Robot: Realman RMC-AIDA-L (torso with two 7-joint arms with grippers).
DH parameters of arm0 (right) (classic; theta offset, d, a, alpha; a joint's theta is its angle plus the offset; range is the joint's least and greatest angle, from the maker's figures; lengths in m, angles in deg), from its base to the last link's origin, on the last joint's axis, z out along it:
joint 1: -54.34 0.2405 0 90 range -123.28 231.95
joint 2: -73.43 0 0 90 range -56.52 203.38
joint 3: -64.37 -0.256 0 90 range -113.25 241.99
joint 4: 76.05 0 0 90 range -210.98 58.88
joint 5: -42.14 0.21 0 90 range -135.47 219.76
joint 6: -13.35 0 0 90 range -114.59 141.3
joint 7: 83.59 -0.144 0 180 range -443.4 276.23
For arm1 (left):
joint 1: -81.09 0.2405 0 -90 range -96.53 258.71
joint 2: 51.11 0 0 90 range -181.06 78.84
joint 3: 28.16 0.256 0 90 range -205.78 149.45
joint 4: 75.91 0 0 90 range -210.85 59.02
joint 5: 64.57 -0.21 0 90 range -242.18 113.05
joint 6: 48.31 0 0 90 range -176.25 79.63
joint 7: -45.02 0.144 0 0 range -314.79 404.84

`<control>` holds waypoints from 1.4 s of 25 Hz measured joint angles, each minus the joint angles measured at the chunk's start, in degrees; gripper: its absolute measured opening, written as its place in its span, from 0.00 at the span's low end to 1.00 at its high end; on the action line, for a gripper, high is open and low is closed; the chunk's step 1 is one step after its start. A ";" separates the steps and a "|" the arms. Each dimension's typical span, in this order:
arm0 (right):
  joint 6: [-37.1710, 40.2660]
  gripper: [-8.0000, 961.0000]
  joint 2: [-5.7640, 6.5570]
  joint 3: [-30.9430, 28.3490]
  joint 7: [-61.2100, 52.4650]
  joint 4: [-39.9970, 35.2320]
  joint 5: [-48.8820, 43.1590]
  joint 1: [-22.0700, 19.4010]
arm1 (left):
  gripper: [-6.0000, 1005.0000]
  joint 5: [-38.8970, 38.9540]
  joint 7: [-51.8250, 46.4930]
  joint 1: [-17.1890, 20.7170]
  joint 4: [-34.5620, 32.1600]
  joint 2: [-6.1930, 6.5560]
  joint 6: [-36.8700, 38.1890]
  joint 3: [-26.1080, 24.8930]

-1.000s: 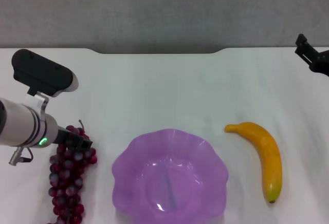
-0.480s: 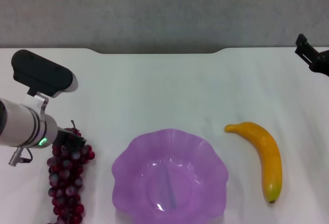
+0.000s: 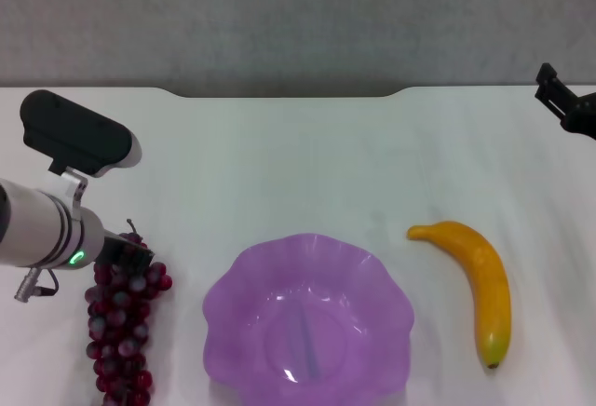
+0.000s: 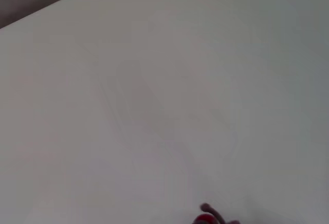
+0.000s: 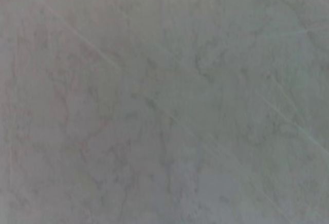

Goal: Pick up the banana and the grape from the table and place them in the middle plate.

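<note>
Left claw (image 3: 133,259) atop the grape (image 3: 123,327)

The left arm (image 3: 37,234) is a thick, rounded white-grey cylinder ringed by a narrow dark seam, with a small green indicator light (image 3: 79,258) glowing near its forward end. A black, rounded-edged box-shaped camera module (image 3: 74,133) sits above it on a silvery metal bracket (image 3: 70,187). A short metal stub with a thin looped cable (image 3: 33,285) hangs beneath the cylinder. The left gripper (image 3: 130,255) is matte black. The right arm (image 3: 568,103) shows only an angular black piece.
</note>
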 joint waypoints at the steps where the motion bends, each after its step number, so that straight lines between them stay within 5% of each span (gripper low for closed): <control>1: 0.00 0.92 0.00 0.00 0.00 0.03 0.00 -0.01 | 0.43 0.00 0.01 0.19 0.57 0.00 -0.30 0.07; 13: 0.00 0.91 0.00 -0.01 0.00 0.04 0.00 -0.13 | 0.34 -0.05 1.52 5.21 16.50 0.14 -7.58 0.21; 27: 0.00 0.91 0.00 0.00 0.00 -0.19 0.00 -0.29 | 0.27 -0.18 2.24 5.99 18.89 0.36 -9.06 -0.41; 35: 0.00 0.91 0.00 0.00 0.00 -0.33 -0.01 -0.35 | 0.25 -0.17 3.14 8.78 30.09 0.45 -13.54 -0.46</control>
